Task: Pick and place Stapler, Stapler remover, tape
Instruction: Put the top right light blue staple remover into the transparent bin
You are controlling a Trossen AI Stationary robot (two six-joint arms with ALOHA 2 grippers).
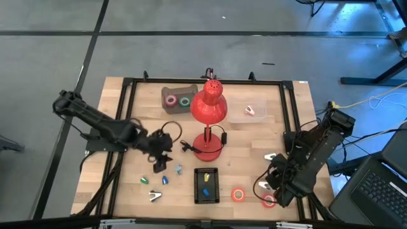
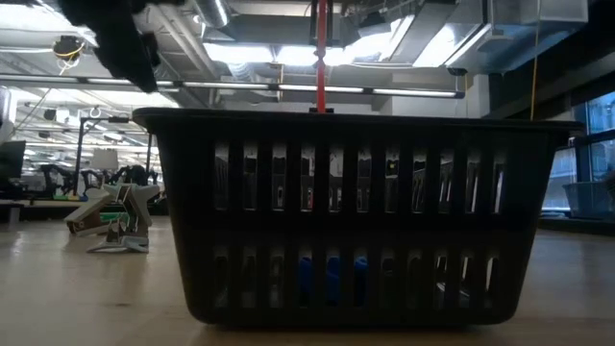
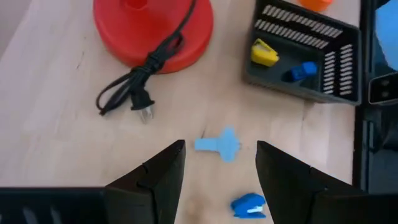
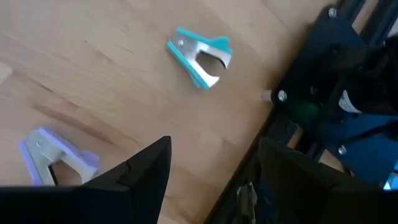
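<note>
My left gripper [image 1: 160, 162] hovers open over the table's near left part, above a light blue piece [image 3: 217, 144] and a small blue stapler [image 3: 249, 205], touching neither. My right gripper [image 1: 272, 186] hangs open near the right front corner, over bare wood. A teal stapler remover [image 4: 202, 56] and a purple one [image 4: 53, 155] lie flat beyond its fingers. An orange tape roll [image 1: 238, 194] and a red one [image 1: 268, 200] lie flat near the front edge. The pink [image 1: 170, 100] and green [image 1: 184, 100] rolls sit in a brown tray at the back.
A red lamp [image 1: 208, 108] stands mid-table, its cord and plug [image 3: 134, 99] trailing left of the base. A black basket [image 1: 205, 186] at the front centre holds a yellow [image 3: 264, 53] and a blue item [image 3: 301, 71]. Another stapler remover [image 2: 115, 221] lies front left. A black frame [image 1: 289, 127] borders the table.
</note>
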